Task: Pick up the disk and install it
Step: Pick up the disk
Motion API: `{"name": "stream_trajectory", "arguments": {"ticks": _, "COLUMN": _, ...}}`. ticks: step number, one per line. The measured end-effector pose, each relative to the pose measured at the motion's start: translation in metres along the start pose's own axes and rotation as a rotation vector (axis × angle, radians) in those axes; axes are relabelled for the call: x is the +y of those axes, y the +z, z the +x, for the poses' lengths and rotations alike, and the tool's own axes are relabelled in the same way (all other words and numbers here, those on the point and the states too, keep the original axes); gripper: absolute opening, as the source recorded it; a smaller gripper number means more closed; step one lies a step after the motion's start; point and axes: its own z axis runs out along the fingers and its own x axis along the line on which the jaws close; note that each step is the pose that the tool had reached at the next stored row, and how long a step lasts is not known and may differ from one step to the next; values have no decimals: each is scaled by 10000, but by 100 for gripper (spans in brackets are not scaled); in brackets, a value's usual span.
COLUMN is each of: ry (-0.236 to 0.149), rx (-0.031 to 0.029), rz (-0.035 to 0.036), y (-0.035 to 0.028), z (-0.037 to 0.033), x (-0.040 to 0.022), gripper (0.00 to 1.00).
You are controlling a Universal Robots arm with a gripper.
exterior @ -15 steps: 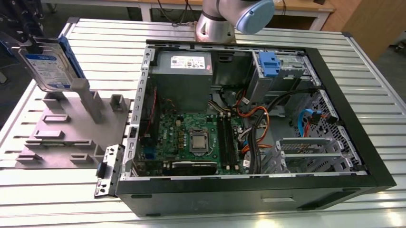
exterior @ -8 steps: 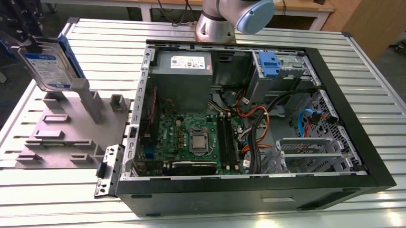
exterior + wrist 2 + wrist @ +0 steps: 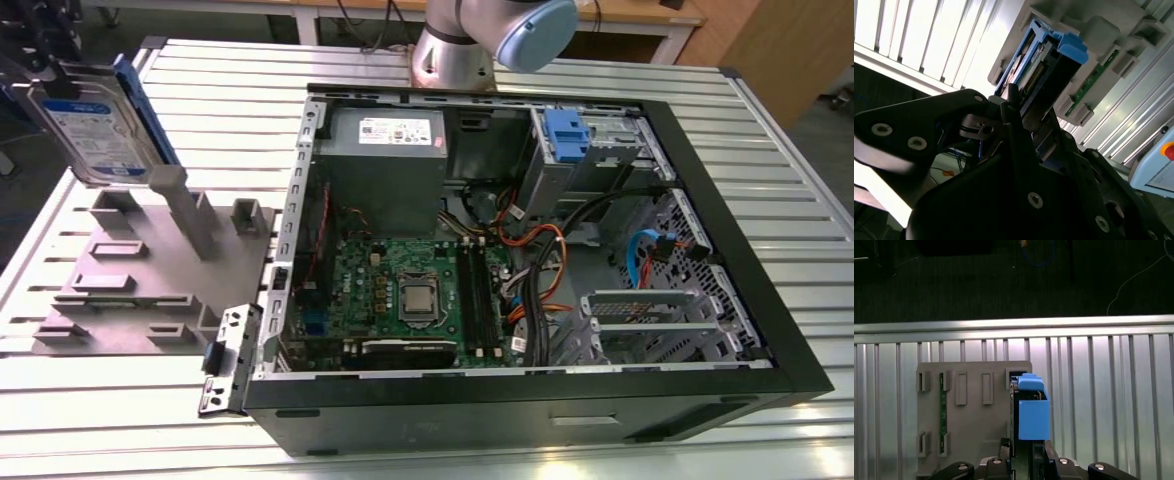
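The disk point(image 3: 91, 125) hangs on edge at the exterior view's far left, label facing out and a blue rail along its side, over the grey fixture plate point(image 3: 147, 290). My gripper point(image 3: 56, 72) holds it up by its upper end, with a dark finger on each face of the disk. In the first wrist view the disk point(image 3: 1032, 412) is seen edge-on beside the fixture plate point(image 3: 969, 430), and my gripper point(image 3: 1025, 452) straddles it. In the second wrist view the fingers point(image 3: 1016, 120) press against the disk point(image 3: 1041, 70). The disk is lifted off its stand.
An open computer case point(image 3: 747, 250) lies on the slatted metal table point(image 3: 134, 440) at the exterior view's right, with the motherboard, cables and a grey power supply point(image 3: 384, 130) inside. A blue clip point(image 3: 567, 135) sits in the drive bay at the case's far corner. The arm's base point(image 3: 454, 50) stands behind the case.
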Motion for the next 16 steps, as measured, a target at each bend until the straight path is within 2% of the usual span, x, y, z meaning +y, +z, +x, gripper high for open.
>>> {"name": "stream_trajectory", "arguments": {"ticks": 16, "ry": 0, "rx": 0, "rz": -1, "y": -360, "z": -11, "x": 8, "gripper": 35}}
